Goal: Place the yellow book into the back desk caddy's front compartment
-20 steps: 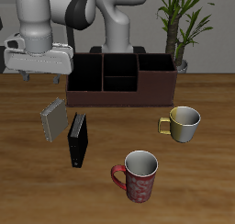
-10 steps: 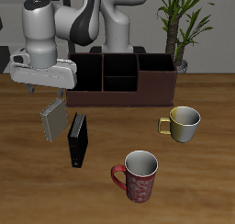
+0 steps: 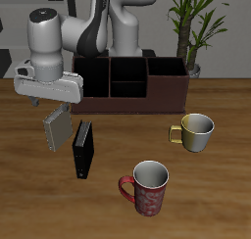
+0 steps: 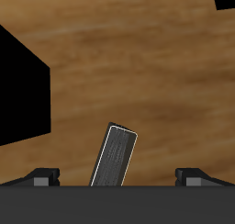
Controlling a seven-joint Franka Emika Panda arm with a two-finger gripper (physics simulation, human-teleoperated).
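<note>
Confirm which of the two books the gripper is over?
The yellow book, grey-tan cover, standing tilted on the table. The open gripper hangs directly above it. The black book stands beside it, nearer the front edge.

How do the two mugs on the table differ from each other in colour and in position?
The red patterned mug has a dark red, speckled outside, while the yellow mug is pale grey-white with a yellow handle. The red patterned mug stands nearer the table's front edge; the yellow mug stands farther back, closer to the back desk caddy. Both stand upright, apart from each other, each with one handle and a grey inside.
</note>
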